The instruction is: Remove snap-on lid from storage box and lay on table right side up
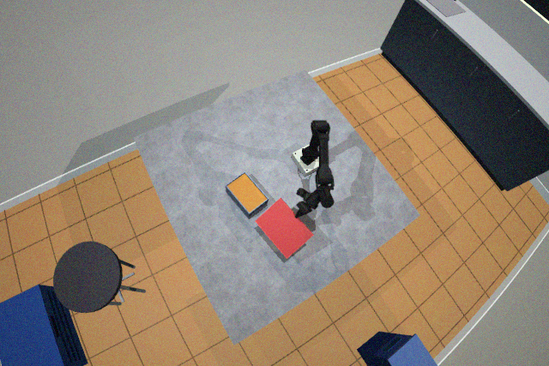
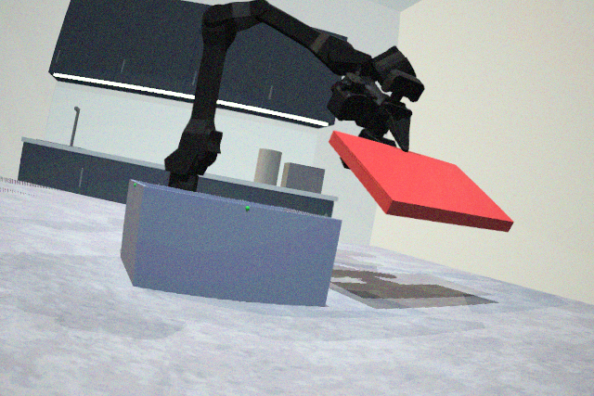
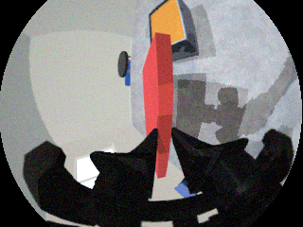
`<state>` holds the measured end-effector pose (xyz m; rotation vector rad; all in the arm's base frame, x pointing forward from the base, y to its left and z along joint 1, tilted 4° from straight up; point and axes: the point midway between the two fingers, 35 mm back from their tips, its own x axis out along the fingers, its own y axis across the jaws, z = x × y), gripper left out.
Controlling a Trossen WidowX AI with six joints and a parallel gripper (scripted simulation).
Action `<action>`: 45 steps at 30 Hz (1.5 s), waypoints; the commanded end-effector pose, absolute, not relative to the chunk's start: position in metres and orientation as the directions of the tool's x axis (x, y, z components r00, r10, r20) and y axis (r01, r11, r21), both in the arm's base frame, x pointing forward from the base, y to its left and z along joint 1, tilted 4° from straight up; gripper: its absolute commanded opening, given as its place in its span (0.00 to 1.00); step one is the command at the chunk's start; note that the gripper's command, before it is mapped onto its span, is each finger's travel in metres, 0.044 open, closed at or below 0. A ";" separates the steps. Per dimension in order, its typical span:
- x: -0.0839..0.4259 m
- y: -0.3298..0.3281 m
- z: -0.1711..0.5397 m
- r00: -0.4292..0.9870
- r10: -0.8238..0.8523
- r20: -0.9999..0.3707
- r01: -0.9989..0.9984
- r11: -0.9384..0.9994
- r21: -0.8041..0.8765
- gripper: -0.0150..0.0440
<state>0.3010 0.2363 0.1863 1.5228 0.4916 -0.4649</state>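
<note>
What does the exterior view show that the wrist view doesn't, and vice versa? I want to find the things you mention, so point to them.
Exterior only: the arm (image 2: 208, 80) from shoulder to wrist, the upper cabinets (image 2: 144, 42), the faucet (image 2: 74, 128) and a cylinder (image 2: 267, 166) on the counter (image 2: 115, 158).

Wrist only: the box's orange interior (image 3: 167, 21) and the round stool (image 3: 123, 64).

Both: the gripper (image 2: 400, 145) (image 3: 163, 130) shut on the edge of the red lid (image 2: 421, 175) (image 3: 151, 90), the lid off the box (image 2: 230, 249) (image 3: 186, 48), and shadows on the gray surface (image 2: 239, 348) (image 3: 256, 61).

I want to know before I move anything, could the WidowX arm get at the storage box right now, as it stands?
Probably not: its gripper is shut on the red lid, though the box itself stands uncovered.
</note>
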 end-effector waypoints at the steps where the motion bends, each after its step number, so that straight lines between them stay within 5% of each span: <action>1: 0.301 0.236 0.181 0.819 0.015 -0.574 0.574 0.006 0.819 0.25; 45: 0.304 0.236 0.146 0.819 0.015 -0.574 0.573 0.006 0.819 0.25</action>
